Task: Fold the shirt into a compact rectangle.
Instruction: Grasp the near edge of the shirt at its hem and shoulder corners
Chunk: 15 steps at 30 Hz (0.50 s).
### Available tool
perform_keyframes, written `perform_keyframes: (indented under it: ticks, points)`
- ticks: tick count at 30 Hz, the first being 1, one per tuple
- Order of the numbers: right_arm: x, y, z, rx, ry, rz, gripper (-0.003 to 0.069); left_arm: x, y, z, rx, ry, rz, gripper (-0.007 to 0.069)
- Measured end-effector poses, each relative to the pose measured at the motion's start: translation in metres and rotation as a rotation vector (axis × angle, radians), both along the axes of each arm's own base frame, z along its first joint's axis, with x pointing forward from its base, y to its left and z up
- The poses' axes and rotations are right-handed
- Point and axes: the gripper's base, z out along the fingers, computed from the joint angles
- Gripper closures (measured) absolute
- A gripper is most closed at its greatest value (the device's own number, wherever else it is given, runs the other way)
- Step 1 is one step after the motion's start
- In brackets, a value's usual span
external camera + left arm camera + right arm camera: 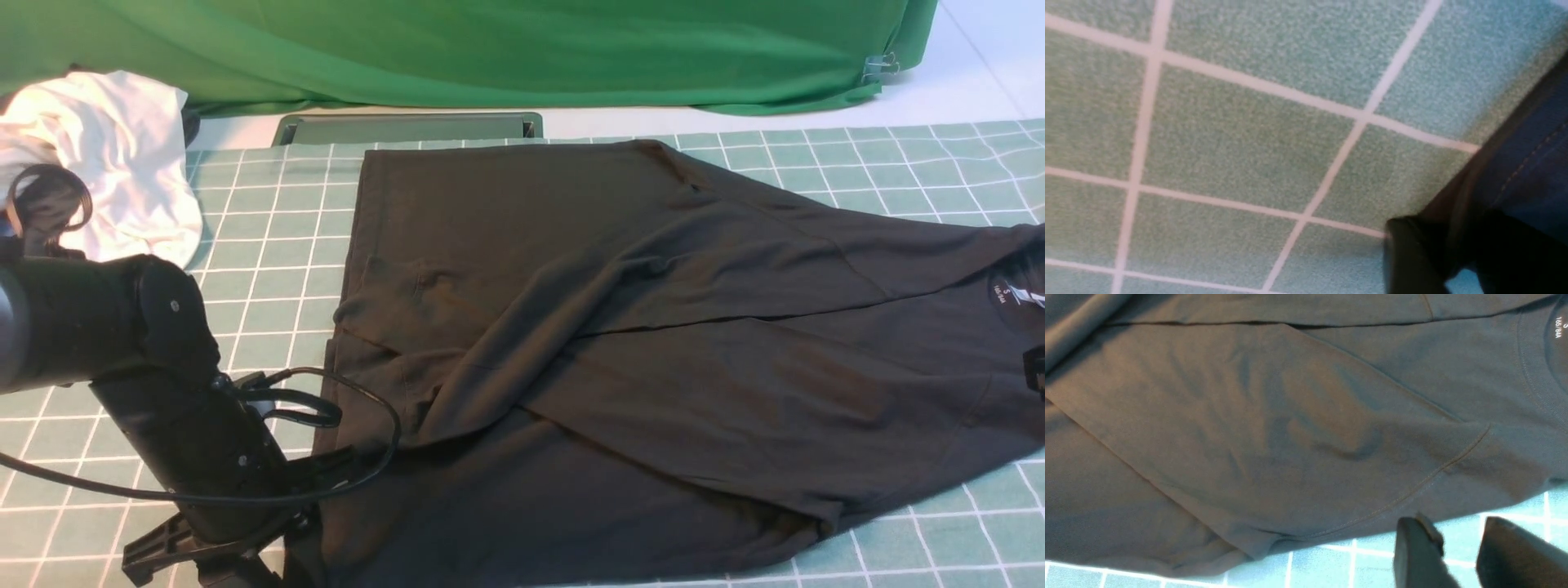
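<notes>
The black shirt (pixel 571 327) lies spread across the checked tablecloth, with both sides folded inward and its round neck label (pixel 1016 294) at the far right. My left gripper (pixel 304 523) is low at the shirt's near-left hem corner. In the left wrist view, its blurred fingers (pixel 1412 253) straddle the stitched hem (pixel 1527 163), and dark cloth stands between them. My right gripper (pixel 1453 524) is open over bare tablecloth, just off the shirt's (pixel 1290 416) shoulder edge, with nothing between its fingers. Only a sliver of it shows in the front view (pixel 1035 367).
A white garment (pixel 122 155) lies crumpled at the back left. A green backdrop (pixel 490 49) hangs along the rear, held by a clip (pixel 880 65), with a grey-green tray (pixel 408 128) before it. The checked tablecloth (pixel 269 245) runs to every edge but the top.
</notes>
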Motion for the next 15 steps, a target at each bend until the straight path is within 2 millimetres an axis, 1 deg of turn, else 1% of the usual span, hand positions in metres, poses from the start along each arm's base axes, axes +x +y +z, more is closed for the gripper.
perform_keyframes:
  ticks: [1,2,3,4,7,8,10,11,13,15]
  points:
    - [-0.001,0.0,0.0,-0.001,0.008,0.001,0.0419,0.0,0.001,0.001,0.004,-0.006,-0.023,0.0491]
    - [-0.001,0.0,-0.001,-0.001,0.017,0.002,0.0419,-0.001,0.001,0.002,0.005,-0.012,-0.028,0.0536]
    - [-0.002,0.0,-0.001,-0.002,0.022,0.002,0.0419,-0.001,0.001,0.002,0.006,-0.014,-0.029,0.0536]
    - [-0.003,0.0,-0.002,-0.001,0.042,0.004,0.0419,-0.001,0.001,0.004,0.0,-0.036,-0.02,0.0584]
    - [-0.005,0.002,-0.004,-0.003,0.069,0.016,0.0419,-0.001,0.002,0.009,0.0,-0.078,-0.021,0.0603]
    - [-0.006,0.006,-0.006,-0.004,0.071,0.04,0.0419,0.0,0.003,0.015,0.004,-0.126,-0.025,0.0606]
    - [-0.007,0.013,-0.011,-0.005,0.068,0.08,0.0419,-0.002,0.005,0.024,0.012,-0.166,-0.032,0.0606]
    - [-0.007,0.02,-0.016,-0.007,0.072,0.118,0.0419,-0.003,0.005,0.03,0.014,-0.191,-0.036,0.0606]
    - [-0.007,0.026,-0.021,-0.013,0.083,0.159,0.0419,-0.004,0.006,0.033,0.013,-0.206,-0.038,0.0606]
    - [-0.004,0.042,-0.033,-0.04,0.131,0.256,0.0419,-0.006,0.006,0.039,0.013,-0.225,-0.042,0.0606]
